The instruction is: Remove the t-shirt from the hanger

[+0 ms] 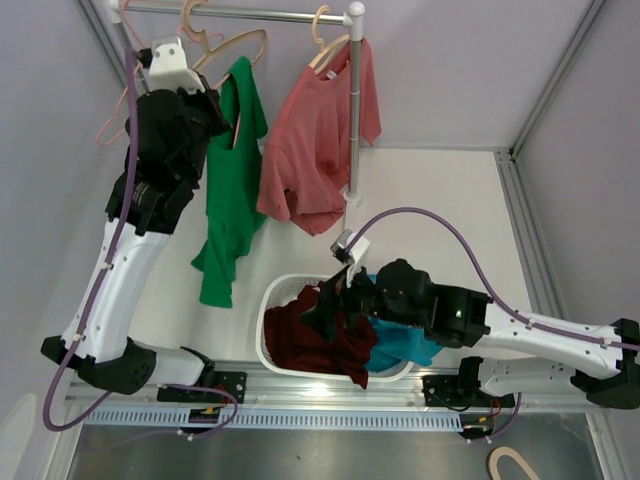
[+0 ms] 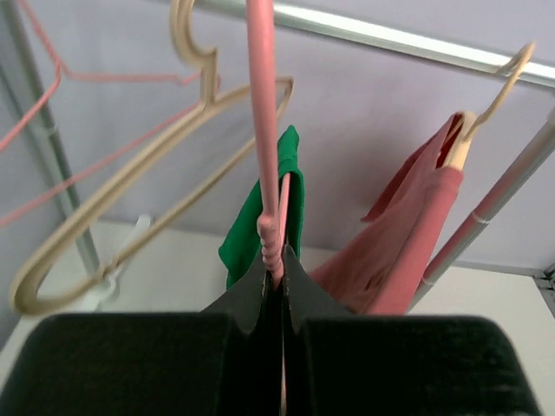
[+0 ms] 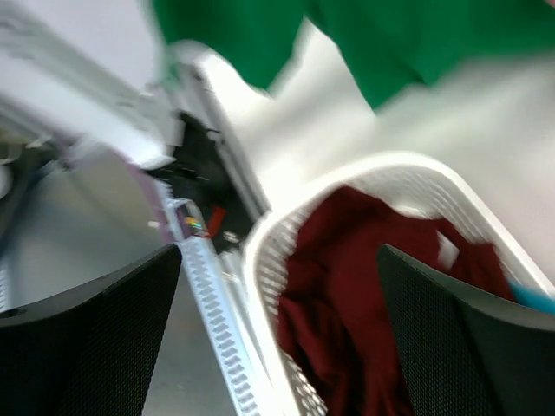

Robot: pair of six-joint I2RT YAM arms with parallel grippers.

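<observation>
A green t-shirt (image 1: 232,190) hangs from my left gripper, partly on a pink hanger (image 2: 263,130); it also shows in the left wrist view (image 2: 293,195). My left gripper (image 1: 220,115) is raised at the rail and, in its wrist view (image 2: 275,260), is shut on the pink hanger's twisted neck. A salmon t-shirt (image 1: 318,150) hangs on a beige hanger (image 1: 328,45) to the right. My right gripper (image 1: 328,300) is open and empty over the basket; in its blurred wrist view (image 3: 277,260) the jaws stand wide apart.
A white laundry basket (image 1: 268,310) at the near edge holds a dark red garment (image 1: 320,340) and a blue one (image 1: 405,350). An empty beige hanger (image 2: 130,173) and a thin pink hanger (image 2: 52,78) hang left. The rack's upright pole (image 1: 354,110) stands beside the salmon shirt.
</observation>
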